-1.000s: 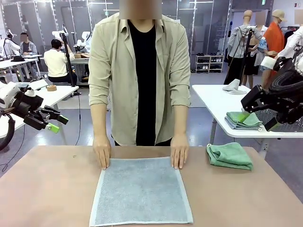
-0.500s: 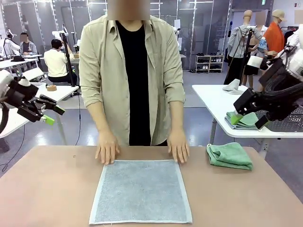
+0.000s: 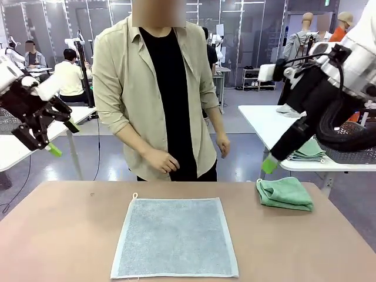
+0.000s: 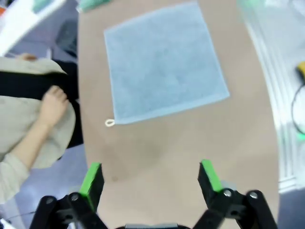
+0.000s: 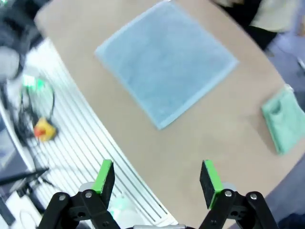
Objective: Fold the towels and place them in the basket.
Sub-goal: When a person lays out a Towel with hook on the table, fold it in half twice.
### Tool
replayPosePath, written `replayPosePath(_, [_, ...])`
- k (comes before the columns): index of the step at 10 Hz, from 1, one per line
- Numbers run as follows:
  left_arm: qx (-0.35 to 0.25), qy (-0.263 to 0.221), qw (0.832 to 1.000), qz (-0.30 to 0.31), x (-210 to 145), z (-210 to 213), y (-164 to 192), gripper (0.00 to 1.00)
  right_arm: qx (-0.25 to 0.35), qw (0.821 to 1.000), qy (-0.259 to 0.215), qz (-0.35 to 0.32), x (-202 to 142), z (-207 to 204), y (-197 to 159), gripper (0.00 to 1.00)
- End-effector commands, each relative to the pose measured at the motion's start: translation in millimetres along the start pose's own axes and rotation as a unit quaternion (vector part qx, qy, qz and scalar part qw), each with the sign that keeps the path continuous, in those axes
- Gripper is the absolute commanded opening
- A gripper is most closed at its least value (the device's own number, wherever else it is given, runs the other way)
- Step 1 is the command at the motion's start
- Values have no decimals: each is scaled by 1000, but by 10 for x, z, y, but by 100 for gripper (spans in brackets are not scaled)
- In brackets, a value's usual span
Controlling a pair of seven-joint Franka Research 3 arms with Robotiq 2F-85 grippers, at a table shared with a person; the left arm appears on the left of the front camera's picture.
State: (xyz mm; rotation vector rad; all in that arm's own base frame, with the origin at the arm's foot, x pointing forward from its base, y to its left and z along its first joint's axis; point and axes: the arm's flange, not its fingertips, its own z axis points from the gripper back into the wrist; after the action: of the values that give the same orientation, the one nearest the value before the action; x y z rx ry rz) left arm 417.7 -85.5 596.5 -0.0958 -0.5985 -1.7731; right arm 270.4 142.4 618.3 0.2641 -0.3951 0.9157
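Across the middle of the table (image 3: 59, 235), the pale blue towel (image 3: 175, 237) lay flat and unfolded, the mint green towel (image 3: 285, 192) sat loosely folded at right, and the left gripper (image 4: 150, 167) and right gripper (image 5: 156, 166) hovered with fingers released and empty, folding not yet begun.

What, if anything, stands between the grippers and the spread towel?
Nothing visible does. The left gripper and right gripper hang open above the table, the towel lying flat and uncovered below. The person's hands are off it; the green towel lies apart at the right.
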Motion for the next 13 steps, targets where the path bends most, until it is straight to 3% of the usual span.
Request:
replayPosePath(1, [16,88,996,0,216,-197,-408,100,0,995,42,92,-71,-39,188,90])
replayPosePath(4, [32,157,987,-25,367,-440,-805,100,-24,977,92,193,-171,-354,579,90])
replayPosePath(6, [13,194,980,-30,352,-629,-923,100,-37,966,133,217,-185,-624,629,90])
replayPosePath(9, [-7,181,983,-30,330,-658,-875,100,-32,968,150,199,-120,-745,585,90])
replayPosePath(13, [-3,197,980,-36,337,-677,-962,100,-27,966,149,210,-197,-692,678,90])
